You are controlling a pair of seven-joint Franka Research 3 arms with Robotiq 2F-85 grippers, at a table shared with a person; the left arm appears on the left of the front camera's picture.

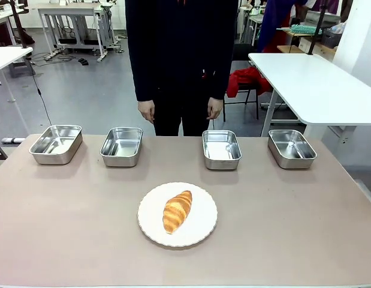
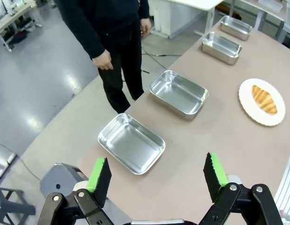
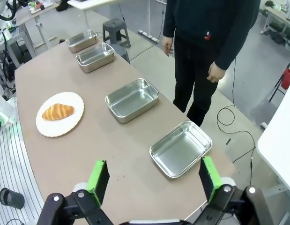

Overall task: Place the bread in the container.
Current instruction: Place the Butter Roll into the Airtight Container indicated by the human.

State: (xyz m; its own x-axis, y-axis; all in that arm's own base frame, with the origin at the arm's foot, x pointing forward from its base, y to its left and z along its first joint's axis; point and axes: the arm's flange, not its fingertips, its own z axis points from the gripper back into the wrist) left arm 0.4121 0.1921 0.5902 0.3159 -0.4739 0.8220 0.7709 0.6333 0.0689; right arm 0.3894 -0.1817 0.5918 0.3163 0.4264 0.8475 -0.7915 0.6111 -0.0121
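Near the left end of the table [image 1: 65, 228], our left gripper [image 2: 156, 160] hangs spread wide and empty. Along the far edge we see the far-left container [image 1: 56, 144], second container [image 1: 121, 146], third container [image 1: 221, 148] and far-right container [image 1: 291, 148]. Toward the front edge, mid-table, the bread [image 1: 177, 211] lies on a white plate [image 1: 203, 207]. Its long axis runs near-left to far-right, and its far tip points toward the third container. Our right gripper [image 3: 153, 161] is also spread wide and empty.

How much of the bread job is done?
Nothing is done yet. The bread lies on the plate, and all four metal pans are empty. Nothing is in hand: the left fingers and right fingers stand open. Left to do: grab the bread and put it in a pan.
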